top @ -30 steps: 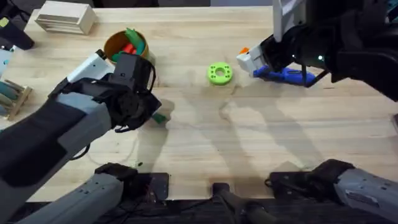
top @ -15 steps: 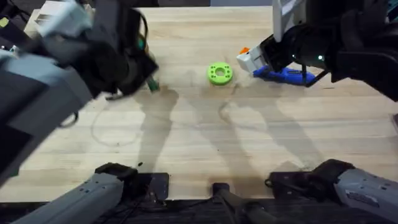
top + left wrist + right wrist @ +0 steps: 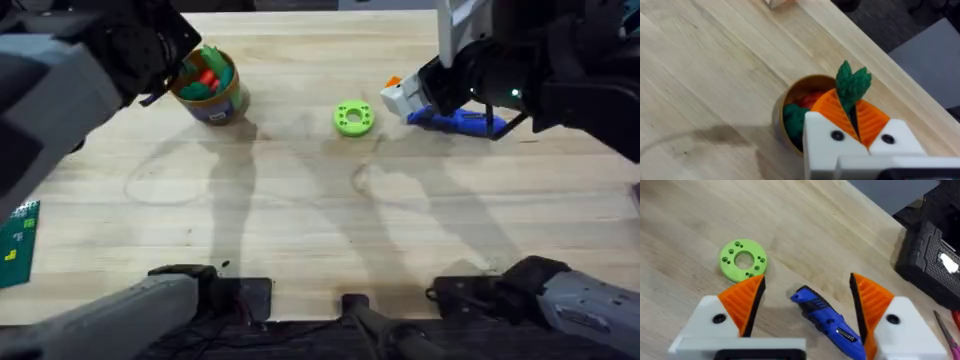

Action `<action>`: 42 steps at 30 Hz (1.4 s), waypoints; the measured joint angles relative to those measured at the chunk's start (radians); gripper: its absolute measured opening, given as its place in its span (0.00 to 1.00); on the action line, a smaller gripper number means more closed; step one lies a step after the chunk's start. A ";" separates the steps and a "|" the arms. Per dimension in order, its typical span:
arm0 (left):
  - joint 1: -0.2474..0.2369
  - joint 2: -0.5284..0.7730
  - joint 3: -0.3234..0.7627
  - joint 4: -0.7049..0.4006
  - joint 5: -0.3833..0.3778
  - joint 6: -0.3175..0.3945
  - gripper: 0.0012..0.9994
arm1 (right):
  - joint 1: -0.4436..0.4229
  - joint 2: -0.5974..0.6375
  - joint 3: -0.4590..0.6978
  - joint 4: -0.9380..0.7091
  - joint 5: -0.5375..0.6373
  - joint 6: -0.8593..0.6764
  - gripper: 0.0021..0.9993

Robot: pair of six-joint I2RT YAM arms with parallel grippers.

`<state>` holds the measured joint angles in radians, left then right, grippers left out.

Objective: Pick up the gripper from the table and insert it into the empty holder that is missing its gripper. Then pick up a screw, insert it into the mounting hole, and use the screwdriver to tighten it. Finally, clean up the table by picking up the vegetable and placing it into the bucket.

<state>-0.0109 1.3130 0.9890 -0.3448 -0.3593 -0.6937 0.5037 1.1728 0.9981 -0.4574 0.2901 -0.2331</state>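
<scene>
Surface: pale wooden tabletop [image 3: 330,220], seen from overhead, with a dark edge along the near side where both arm bases are mounted.
Left gripper [image 3: 854,111]: held over the far left of the table, directly above the bucket; its orange ribbed pads [image 3: 832,111] are pressed together on the vegetable.
Vegetable [image 3: 852,84]: a small green piece with a leafy-looking end, pinched between the left pads and sticking out beyond their tips, above the far rim of the bucket.
Bucket [image 3: 210,88]: a round yellow-brown tub with a purple-patterned side, upright at the far left of the table; red and green pieces are seen inside it in the overhead view, and a dark green lump lies against its inner wall in the left wrist view.
Right gripper [image 3: 807,297]: lowered over the far right of the table, its orange pads spread wide with the utility knife lying between them, untouched on either side.
Utility knife: bright-blue handle, flat on the wood, just beside the right arm's white finger base in the overhead view.
Green ring [image 3: 353,118]: a flat bright-green disc with small holes, resting near the table's middle, between bucket and utility knife, apart from both.
</scene>
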 joint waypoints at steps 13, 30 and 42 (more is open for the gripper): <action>0.021 0.154 0.000 0.065 0.122 0.015 0.54 | 0.000 0.000 0.000 0.000 0.000 0.000 0.99; 0.021 -0.029 0.000 -0.096 0.248 0.093 0.98 | 0.000 -0.047 0.000 -0.079 0.000 0.031 0.99; -0.010 -0.365 0.002 -0.496 0.784 0.475 0.99 | 0.000 -0.237 0.000 -0.242 0.000 0.243 0.99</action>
